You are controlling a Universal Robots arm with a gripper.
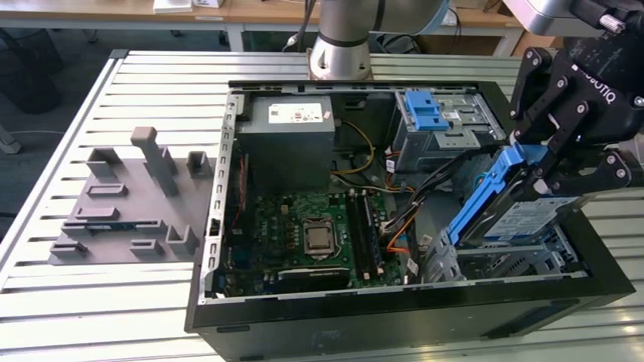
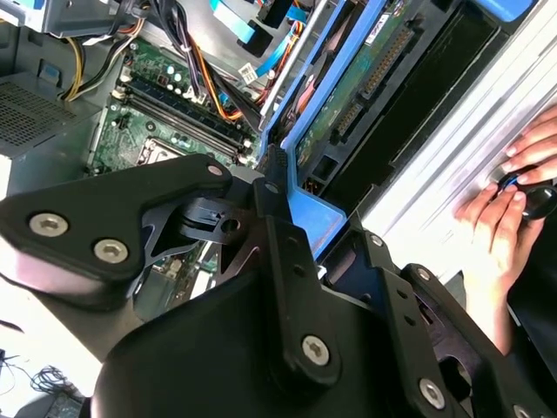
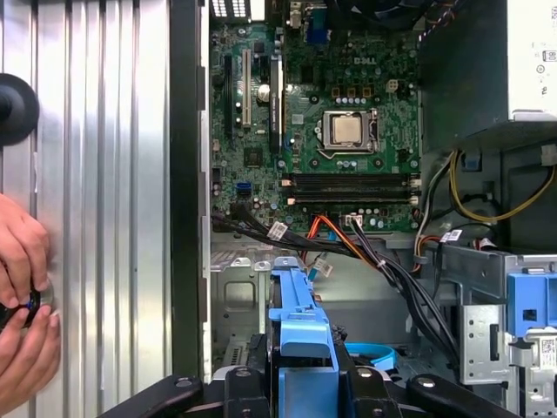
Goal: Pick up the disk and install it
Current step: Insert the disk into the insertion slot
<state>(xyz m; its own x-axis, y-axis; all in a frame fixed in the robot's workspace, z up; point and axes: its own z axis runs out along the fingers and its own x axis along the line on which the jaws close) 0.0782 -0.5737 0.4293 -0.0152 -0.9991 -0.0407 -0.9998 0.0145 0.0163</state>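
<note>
Black two-finger gripper [image 1: 551, 167] pinches the blue-railed edge of the flat silver-grey labelled disk [image 1: 518, 220], tilted over the grey metal drive cage [image 1: 523, 264], seemingly not seated. Best to square rails with cage and avoid black cables [image 1: 440, 179].

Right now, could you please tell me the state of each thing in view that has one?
claw: partly open on the disk's blue rails.
disk: gripped, tilted over the drive bay, not lying flat in it.
computer case: side open, interior exposed.
processor socket: uncovered, no cooler on it.
person's hands: on the table beside the case, holding a small dark object.
</note>
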